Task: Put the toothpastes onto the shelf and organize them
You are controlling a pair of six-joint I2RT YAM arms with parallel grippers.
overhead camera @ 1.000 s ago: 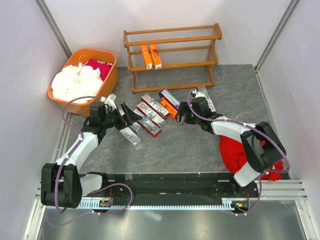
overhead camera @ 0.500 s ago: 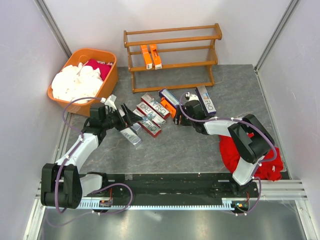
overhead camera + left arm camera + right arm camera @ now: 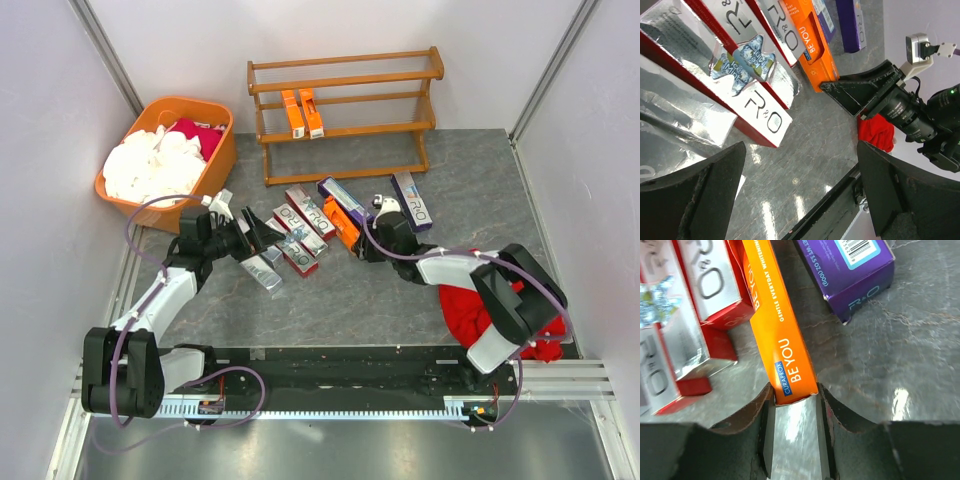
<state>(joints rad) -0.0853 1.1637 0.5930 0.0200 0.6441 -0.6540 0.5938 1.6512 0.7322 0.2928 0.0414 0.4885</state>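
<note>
My right hand (image 3: 795, 392) is clamping the near end of the orange carton (image 3: 775, 325), which is lying on the tabletop (image 3: 380, 300) before the shelf (image 3: 345, 110), long axis pointing toward it. My left hand (image 3: 248, 238) is gaping apart, farther from that carton.

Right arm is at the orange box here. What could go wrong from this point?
The right gripper pinches only the very end of the orange carton, so the long carton may droop or slip out when lifted. It lies against a red-and-silver carton; pulling it free could drag that neighbour.
</note>
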